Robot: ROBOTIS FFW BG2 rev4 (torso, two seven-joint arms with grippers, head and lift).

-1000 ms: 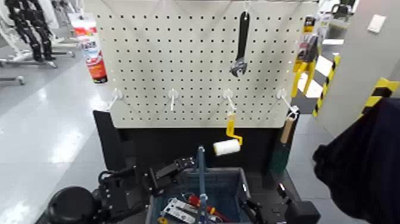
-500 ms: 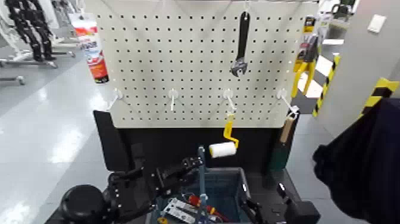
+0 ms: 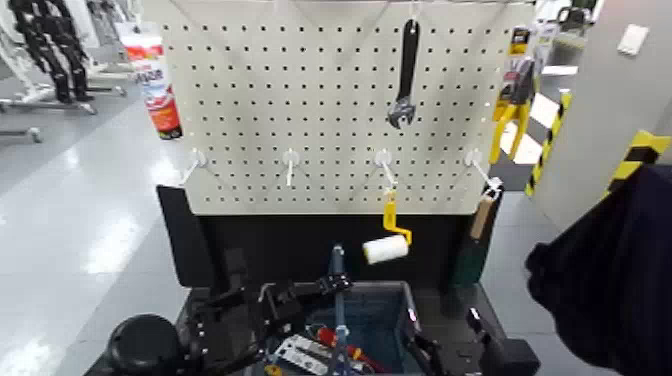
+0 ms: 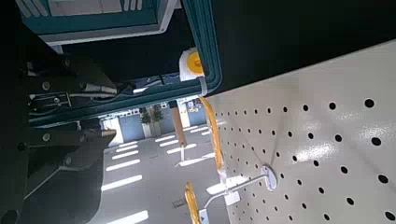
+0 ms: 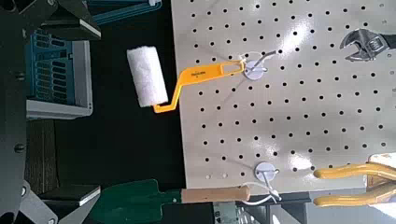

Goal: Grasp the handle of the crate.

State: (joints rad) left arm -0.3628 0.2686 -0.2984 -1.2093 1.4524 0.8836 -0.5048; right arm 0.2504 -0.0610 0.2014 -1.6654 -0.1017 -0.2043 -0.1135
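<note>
Left arm closing on the upright handle.

The handle [image 3: 337, 290] stands up over the middle of the crate [image 3: 385, 305], below the pegboard's [image 3: 300, 110] bottom edge. My left gripper [image 3: 335, 284] sits at the bar; I can't tell its jaw opening. I'd centre the bar between the fingers before closing. My right gripper [image 3: 425, 350] waits by the crate's right edge.

You see a grey-blue crate [image 3: 385, 312] with slotted sides and matching handle [image 3: 338, 290], a white pegboard [image 3: 300, 110] dotted with dark holes, a yellow-handled white paint roller [image 3: 385, 240], and a black wrench [image 3: 405, 75].
</note>
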